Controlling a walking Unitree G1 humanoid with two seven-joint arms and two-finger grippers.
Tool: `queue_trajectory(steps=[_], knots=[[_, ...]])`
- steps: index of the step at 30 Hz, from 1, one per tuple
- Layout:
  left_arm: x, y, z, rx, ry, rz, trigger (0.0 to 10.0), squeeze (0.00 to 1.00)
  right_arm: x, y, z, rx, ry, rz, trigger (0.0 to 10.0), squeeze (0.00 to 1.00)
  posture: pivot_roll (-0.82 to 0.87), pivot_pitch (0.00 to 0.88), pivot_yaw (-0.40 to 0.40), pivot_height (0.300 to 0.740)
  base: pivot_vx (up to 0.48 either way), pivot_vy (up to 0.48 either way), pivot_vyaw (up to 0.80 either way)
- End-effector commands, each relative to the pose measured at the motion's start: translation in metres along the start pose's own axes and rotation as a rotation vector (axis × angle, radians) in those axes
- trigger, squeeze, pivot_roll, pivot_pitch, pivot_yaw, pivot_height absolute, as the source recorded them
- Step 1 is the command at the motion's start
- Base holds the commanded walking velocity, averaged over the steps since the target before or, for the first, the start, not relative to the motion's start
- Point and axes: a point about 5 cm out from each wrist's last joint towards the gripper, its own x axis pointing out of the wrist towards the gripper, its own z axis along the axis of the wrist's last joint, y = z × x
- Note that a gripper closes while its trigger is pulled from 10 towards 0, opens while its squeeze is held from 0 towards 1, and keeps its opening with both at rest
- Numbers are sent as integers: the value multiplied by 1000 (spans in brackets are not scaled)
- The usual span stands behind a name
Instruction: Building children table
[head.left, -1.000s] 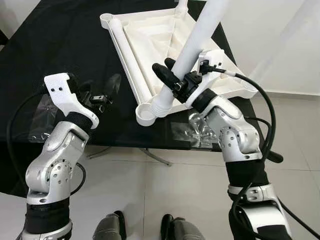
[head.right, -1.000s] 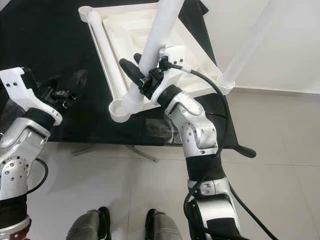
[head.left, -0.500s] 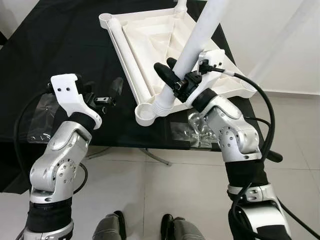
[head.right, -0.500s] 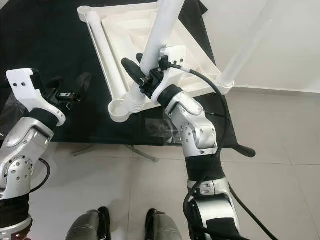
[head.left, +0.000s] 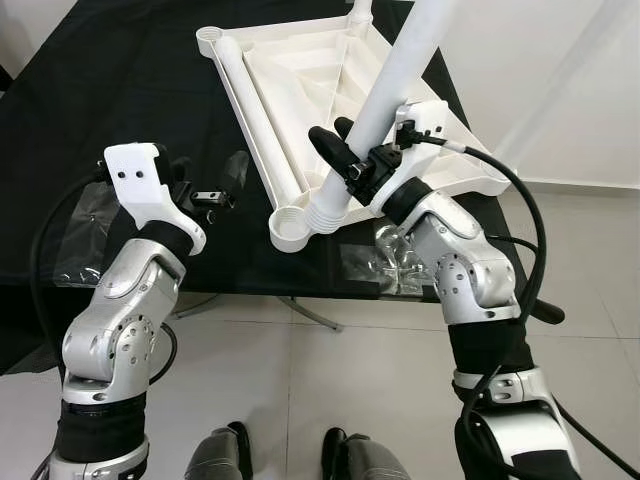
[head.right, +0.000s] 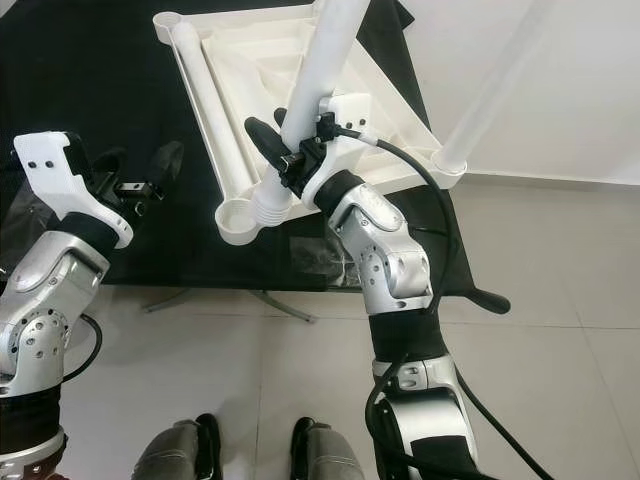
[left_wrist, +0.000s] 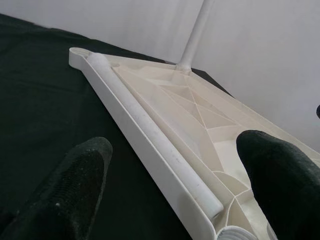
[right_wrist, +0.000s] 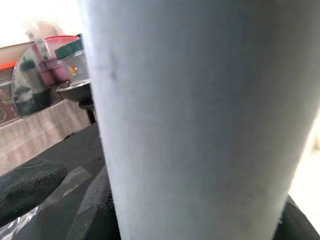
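Leg-fitting step: my right hand (head.left: 352, 160) clamps the table leg (head.left: 385, 100) beside the empty corner socket (head.left: 292, 228); left hand (head.left: 215, 185) wide, next steadies tabletop (head.left: 300, 75).

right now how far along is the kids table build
Partly built. The white plastic tabletop lies upside down on the black table, with legs already standing in its far corner and its right corner. The right gripper is clamped on a third white leg beside the empty near corner socket. One white tube lies loose inside the frame. The left gripper is open beside it.
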Motion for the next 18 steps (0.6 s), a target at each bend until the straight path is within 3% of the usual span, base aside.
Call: queue_trajectory(steps=[1, 7, 18], knots=[[0, 2, 1, 29, 8, -3, 10000, 0, 3, 3, 3, -5, -23, 9, 10000, 0, -7, 226, -89, 740, 0, 480, 0], [1, 1, 0, 34, 10, -8, 10000, 0, 3, 2, 4, 9, -24, 4, 10000, 0, -5, 225, -90, 740, 0, 480, -167], [-1, -2, 3, 92, -15, -33, 10000, 0, 5, 0, 4, 17, -15, -4, 10000, 0, 16, 223, -86, 740, 0, 0, -800]])
